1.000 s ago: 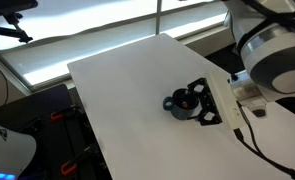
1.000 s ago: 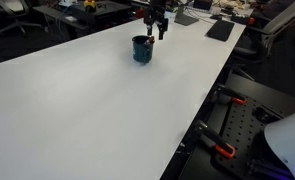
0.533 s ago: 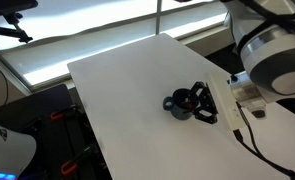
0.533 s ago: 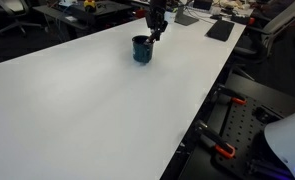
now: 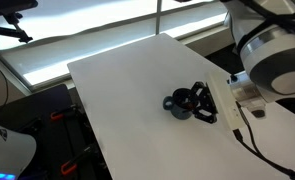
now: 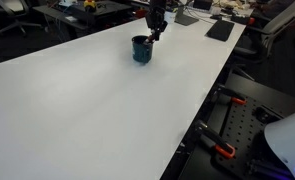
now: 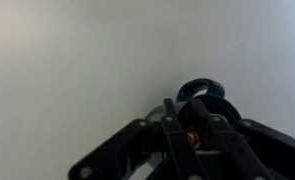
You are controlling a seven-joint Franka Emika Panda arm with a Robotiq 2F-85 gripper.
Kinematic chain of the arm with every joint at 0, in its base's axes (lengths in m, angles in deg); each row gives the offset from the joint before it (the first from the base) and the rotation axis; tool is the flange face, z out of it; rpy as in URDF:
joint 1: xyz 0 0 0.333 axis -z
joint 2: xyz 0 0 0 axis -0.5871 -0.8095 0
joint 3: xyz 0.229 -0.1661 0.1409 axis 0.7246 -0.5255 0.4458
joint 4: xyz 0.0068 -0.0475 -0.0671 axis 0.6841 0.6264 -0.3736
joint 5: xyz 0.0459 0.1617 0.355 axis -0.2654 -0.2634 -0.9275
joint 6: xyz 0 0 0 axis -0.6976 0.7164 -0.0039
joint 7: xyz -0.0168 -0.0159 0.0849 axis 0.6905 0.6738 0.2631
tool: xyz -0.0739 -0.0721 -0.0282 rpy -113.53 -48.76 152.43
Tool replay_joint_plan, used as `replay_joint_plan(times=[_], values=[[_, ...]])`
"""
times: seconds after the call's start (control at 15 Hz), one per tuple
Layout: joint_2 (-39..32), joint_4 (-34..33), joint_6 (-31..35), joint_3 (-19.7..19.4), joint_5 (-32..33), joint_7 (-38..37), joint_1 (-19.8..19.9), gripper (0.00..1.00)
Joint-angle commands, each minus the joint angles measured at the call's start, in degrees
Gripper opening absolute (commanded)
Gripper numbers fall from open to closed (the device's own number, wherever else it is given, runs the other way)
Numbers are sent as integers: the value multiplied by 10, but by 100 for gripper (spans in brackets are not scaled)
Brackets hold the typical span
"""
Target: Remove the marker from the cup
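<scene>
Small dark blue-grey round cup (image 5: 177, 103) with a side loop handle stands upright on the white tabletop (image 5: 117, 80), towards its far end in an exterior view (image 6: 142, 49); black Robotiq gripper (image 5: 198, 103) is right at the cup, reaching over its rim; in the wrist view the jaws are drawn close together on a short thin reddish marker (image 7: 191, 139), a small red-orange patch pinched between them, with the cup's rim (image 7: 209, 91) just beyond; so jaws read as closed on the marker; whether its lower end is in the cup or already clear, cannot tell; in both exterior views the marker shows only as a small reddish bit at the cup. Handling, as judgement: marker is likely light, stiff and smooth plastic, so it needs little force, but a round slick barrel can roll or pivot between flat pads; best hold is across the barrel on the part standing above the rim, squarely centred in the pads, not at the very tip; lift should go straight up along the marker's axis so it does not lever against the rim; the cup looks light enough to tip or drag if the marker catches the inner wall; the cup is probably ceramic or hard plastic, so avoid knocking it with the gripper body.
</scene>
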Motion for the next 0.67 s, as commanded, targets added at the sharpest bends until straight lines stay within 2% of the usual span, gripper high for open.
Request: replay_joint_plan(times=[0.0, 0.4, 0.6], values=[[15, 6, 6, 10, 11, 4, 4, 52], [14, -6, 7, 10, 15, 2, 2, 100], [11, -11, 9, 10, 15, 2, 4, 100]])
